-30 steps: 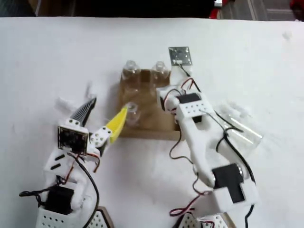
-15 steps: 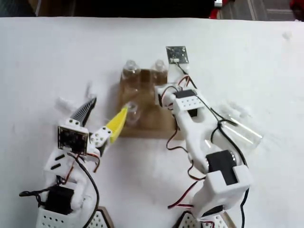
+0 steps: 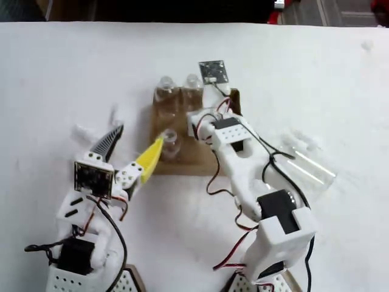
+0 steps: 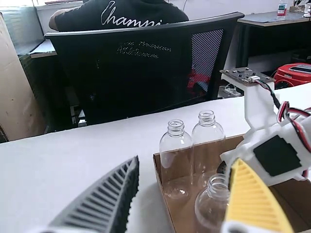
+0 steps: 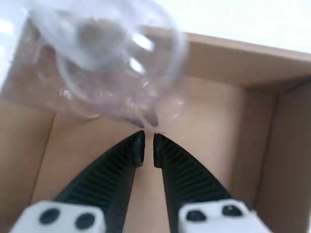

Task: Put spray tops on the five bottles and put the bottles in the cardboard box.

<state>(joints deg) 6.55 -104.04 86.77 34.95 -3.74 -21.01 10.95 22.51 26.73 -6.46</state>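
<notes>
Right arm [image 3: 243, 164] covers the right half of the box [image 3: 188, 163] in the high view; clear bottles [image 3: 313, 167] beside it are too faint to count. Right wrist view: a bottle [image 5: 107, 58] close to the lens, blurred & cut off by the top edge. Left wrist view: yellow finger [image 4: 252, 204] of the left gripper [image 4: 185, 164] hides part of the front bottle [image 4: 211, 206]; both fingers run off the bottom edge.
</notes>
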